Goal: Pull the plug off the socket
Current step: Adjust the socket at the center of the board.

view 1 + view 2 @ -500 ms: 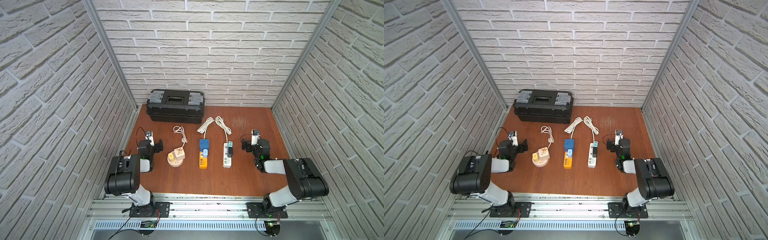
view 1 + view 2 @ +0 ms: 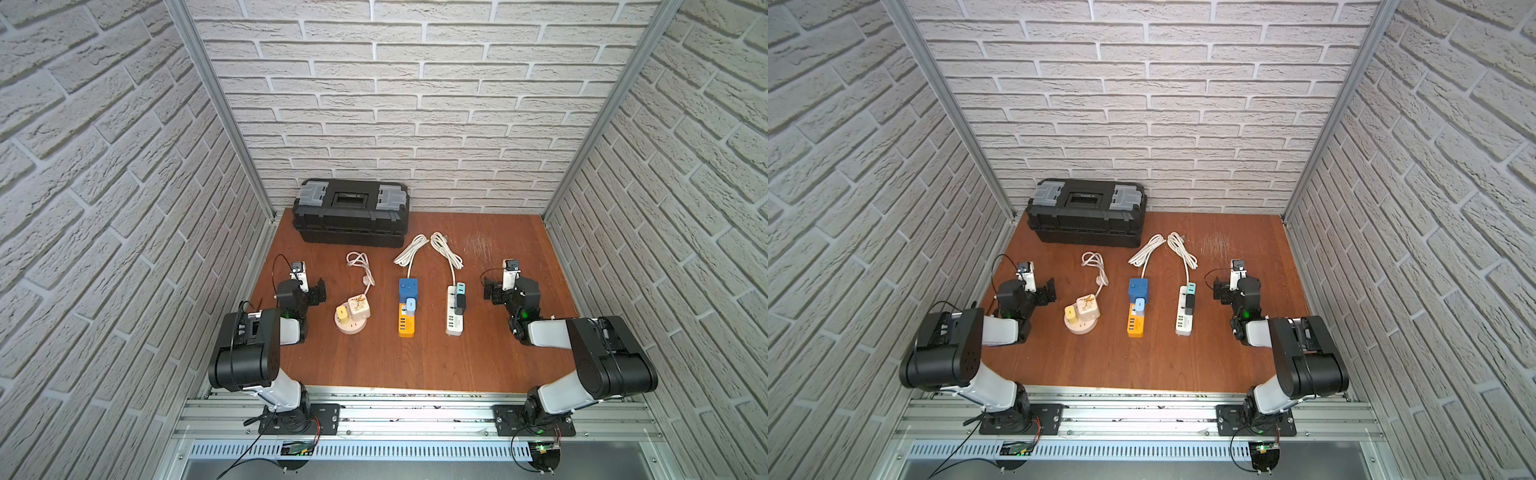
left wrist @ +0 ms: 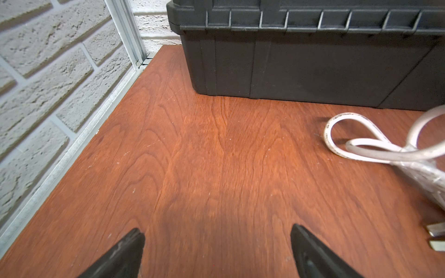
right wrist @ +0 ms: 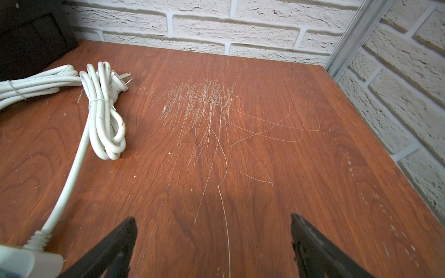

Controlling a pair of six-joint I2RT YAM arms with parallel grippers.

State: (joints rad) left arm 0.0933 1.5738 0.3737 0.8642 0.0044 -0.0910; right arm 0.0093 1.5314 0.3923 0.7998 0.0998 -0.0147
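We see nothing moved since half-second ago. Left gripper [image 3: 216, 233] and right gripper [image 4: 214, 219] gape wide, empty, at left and right table [image 2: 415, 361] sides. Yellow plug [image 2: 341, 314] sits in round socket [image 2: 352, 329], blue plug [image 2: 410, 304] in orange strip [image 2: 406, 327], black plug [image 2: 460, 305] in white strip [image 2: 454, 326] — all mid-table, all seated — approach not begun.

Change in both top views: none visible.
Black left gripper [image 2: 303, 289], black right gripper [image 2: 508, 287]: positions match earlier.
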